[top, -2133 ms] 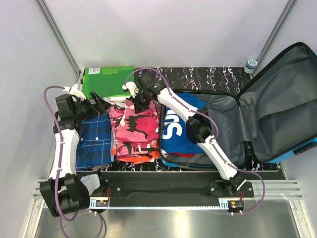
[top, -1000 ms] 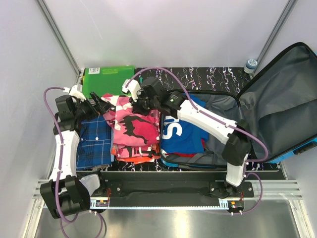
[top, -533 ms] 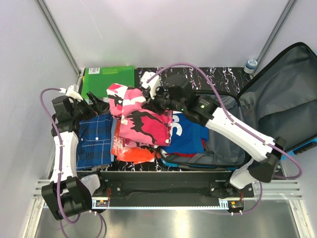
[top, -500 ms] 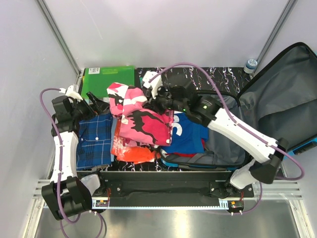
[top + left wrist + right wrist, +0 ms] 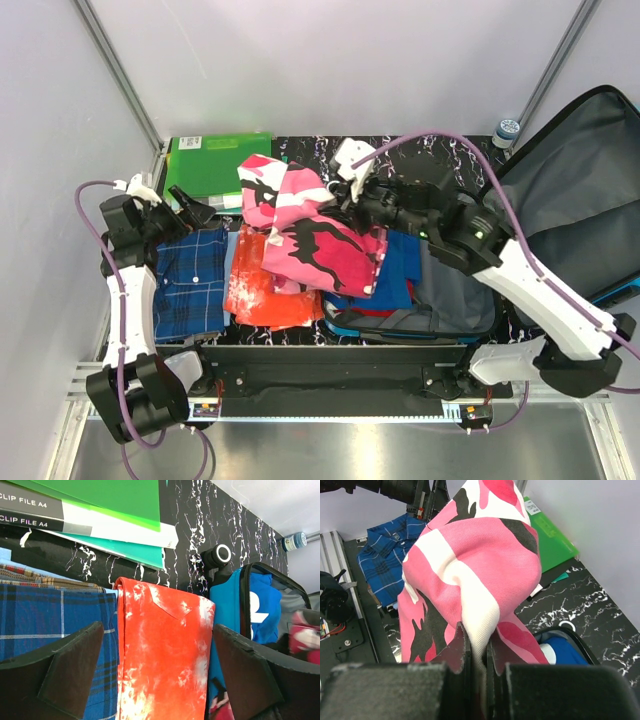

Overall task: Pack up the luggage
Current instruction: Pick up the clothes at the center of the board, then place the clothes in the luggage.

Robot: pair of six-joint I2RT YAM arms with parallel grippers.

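Note:
The blue luggage [image 5: 560, 200] lies open at the right, its lid up, with a blue garment [image 5: 400, 265] inside. My right gripper [image 5: 345, 205] is shut on a pink camouflage garment [image 5: 315, 230] and holds it lifted over the case's left edge; the right wrist view shows the cloth [image 5: 470, 575] pinched between the fingers [image 5: 461, 652]. My left gripper [image 5: 190, 207] is open and empty at the far left, above a blue plaid shirt [image 5: 185, 285]. In the left wrist view an orange tie-dye shirt [image 5: 165, 645] lies between the open fingers [image 5: 70, 667].
Green folders [image 5: 215, 165] lie at the back left, also in the left wrist view [image 5: 100, 505]. A small bottle [image 5: 507, 130] stands at the back by the frame post. The orange shirt [image 5: 265, 290] lies between the plaid shirt and the case. The luggage wheel [image 5: 220, 555] shows beside the case.
My right gripper has lifted the pink camouflage garment off the orange shirt and carried it right, toward the open case. My left gripper has stayed open and empty at the left.

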